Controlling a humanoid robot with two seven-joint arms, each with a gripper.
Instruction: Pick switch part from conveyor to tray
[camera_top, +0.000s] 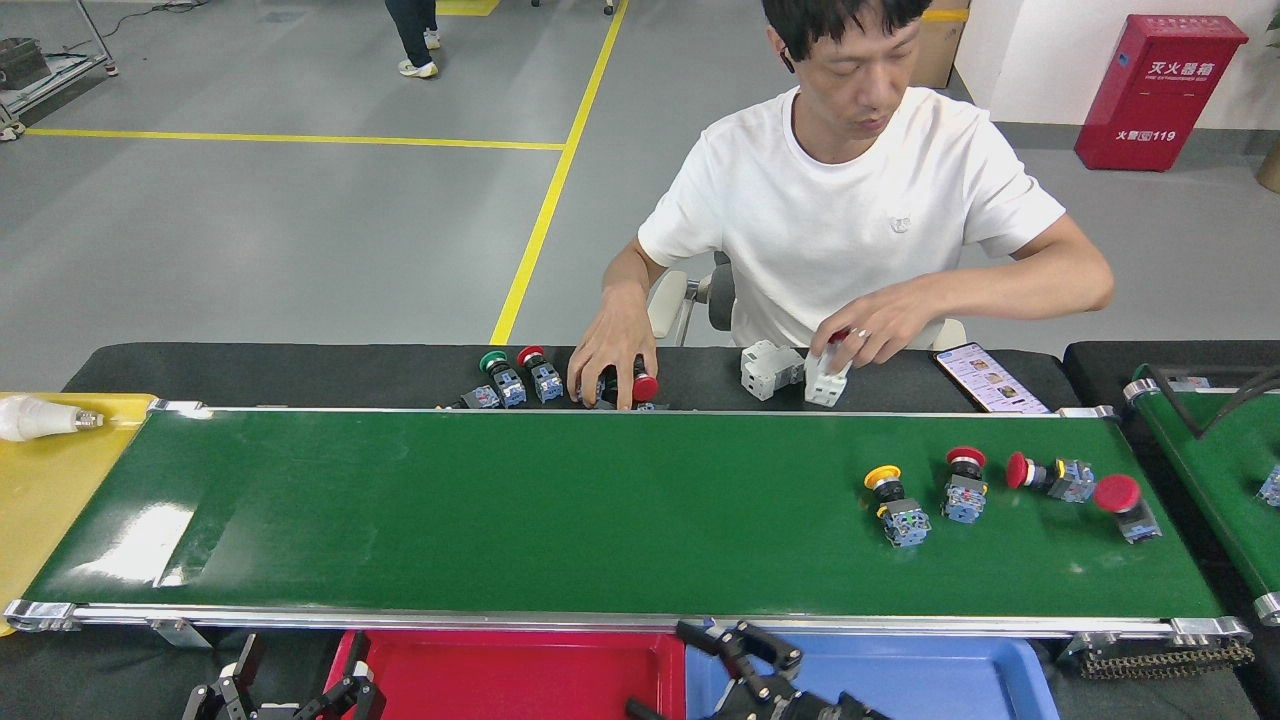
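yellow tray (40, 490): far left, at the belt's end; a white bulb (40, 417) lies on it.
left hand (285, 695): bottom left below the belt, beside the red tray; fingers spread apart, nothing in them.
belt (500, 510): glossy dark green, silver rails, running across the black surface (300, 370); left and middle bare.
red tray (500, 670): under the belt's near rail, blue tray (930, 680) touching it on the right.
spare switches (520, 378): a cluster on the surface behind the belt; a person's hand (610, 350) rests on some.
right hand (745, 655): bottom centre over the blue tray's left end, fingers parted, holding nothing.
person (860, 210): seated behind the surface in a white shirt, other hand on a white breaker (825, 380); phone (990, 378) just right.
switch parts: on the belt's right part, a yellow-capped one (895, 503), then three red-capped (965, 485), (1045, 473), (1128, 505).
room: grey floor (250, 230) with yellow lines, red cabinet (1160, 90) at back right, second green belt (1215, 470) at right edge.
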